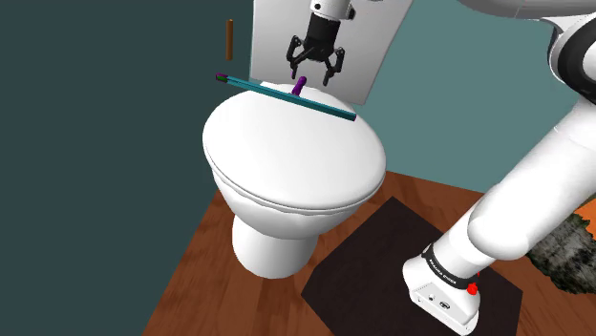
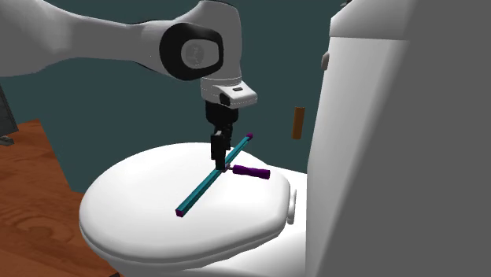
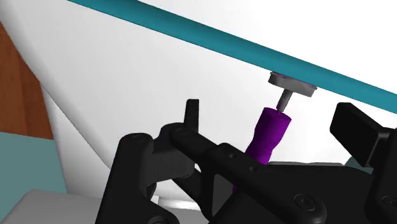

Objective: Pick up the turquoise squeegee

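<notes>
Closing in for the grasp: the hand [image 1: 313, 74] is hovering low over the turquoise squeegee [image 1: 277, 94], fingers spread wide. Going by the wrist view, the purple handle [image 3: 268, 135] is sitting between them without being pinched. The squeegee is lying at the back of the closed toilet lid [image 1: 287, 167], just in front of the tank [image 1: 377, 48], its long blade bar running across the lid. Judging the step: approach nearly finished, grip not yet made. The next move is probably calling for squeezing squarely on the handle, then lifting straight up so the bar isn't tipping. Counting: one squeegee, one hand, one lid, one tank, one dark mat [image 1: 382, 258], one brown peg [image 1: 228, 38] on the wall.
</notes>
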### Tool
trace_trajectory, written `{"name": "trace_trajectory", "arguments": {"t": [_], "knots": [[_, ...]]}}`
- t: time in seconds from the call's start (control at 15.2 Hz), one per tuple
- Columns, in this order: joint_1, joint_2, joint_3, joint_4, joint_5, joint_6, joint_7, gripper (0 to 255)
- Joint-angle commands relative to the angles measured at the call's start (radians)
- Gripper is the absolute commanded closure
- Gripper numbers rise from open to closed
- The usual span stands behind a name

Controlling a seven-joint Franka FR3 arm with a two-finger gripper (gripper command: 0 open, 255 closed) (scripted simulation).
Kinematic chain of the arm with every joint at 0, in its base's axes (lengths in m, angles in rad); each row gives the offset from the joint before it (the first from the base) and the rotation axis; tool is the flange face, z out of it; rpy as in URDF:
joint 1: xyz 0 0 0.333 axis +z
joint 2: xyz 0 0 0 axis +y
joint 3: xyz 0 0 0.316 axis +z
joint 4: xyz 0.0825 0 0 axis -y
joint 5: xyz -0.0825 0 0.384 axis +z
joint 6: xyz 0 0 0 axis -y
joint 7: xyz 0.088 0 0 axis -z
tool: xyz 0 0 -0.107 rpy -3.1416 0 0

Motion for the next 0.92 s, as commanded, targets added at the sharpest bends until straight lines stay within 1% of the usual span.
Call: {"name": "trace_trajectory", "arguments": {"t": [0.0, 0.07, 0.53, 0.66, 0.73, 0.86], "knots": [[0.004, 0.103, 0.002, 0.117, -0.002, -0.020, 0.068, 0], [0.006, 0.124, 0.000, 0.142, -0.002, -0.025, 0.081, 0], [0.005, 0.120, -0.001, 0.043, 0.000, 0.070, 0.076, 0], [0.005, 0.120, -0.001, 0.035, 0.000, 0.078, 0.075, 0], [0.005, 0.119, -0.001, 0.034, 0.000, 0.078, 0.075, 255], [0.005, 0.121, -0.001, 0.035, 0.000, 0.079, 0.075, 255]]}}
